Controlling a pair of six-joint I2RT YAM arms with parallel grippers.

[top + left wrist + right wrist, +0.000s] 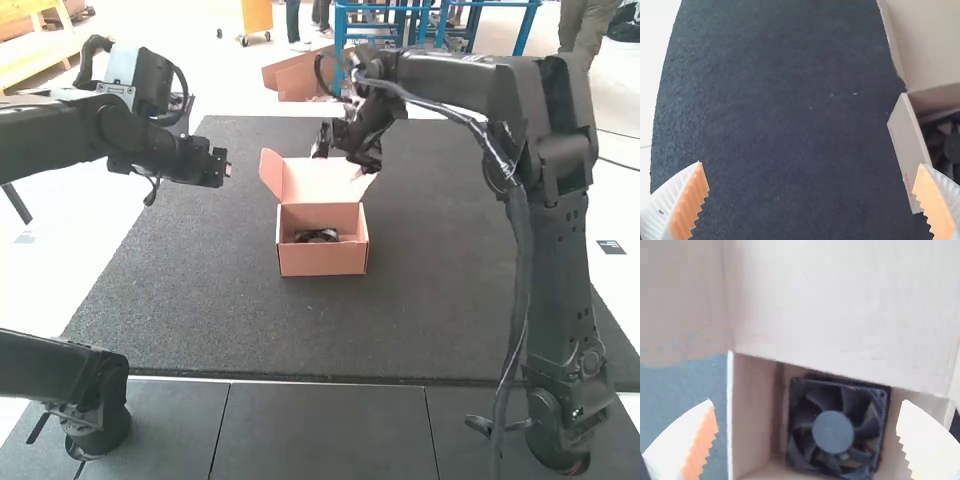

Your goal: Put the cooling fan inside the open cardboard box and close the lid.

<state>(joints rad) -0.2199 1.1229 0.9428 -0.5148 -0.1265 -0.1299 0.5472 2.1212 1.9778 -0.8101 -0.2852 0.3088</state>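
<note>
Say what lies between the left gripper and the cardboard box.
Only bare black mat, in the high view, between the left gripper and the open tan cardboard box.

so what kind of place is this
Probably a robotics test bench: a left arm and a right arm stand at a black mat, with an open cardboard box holding a cooling fan on it.

Overhead, two wrist close-ups, common box [322, 255]
</note>
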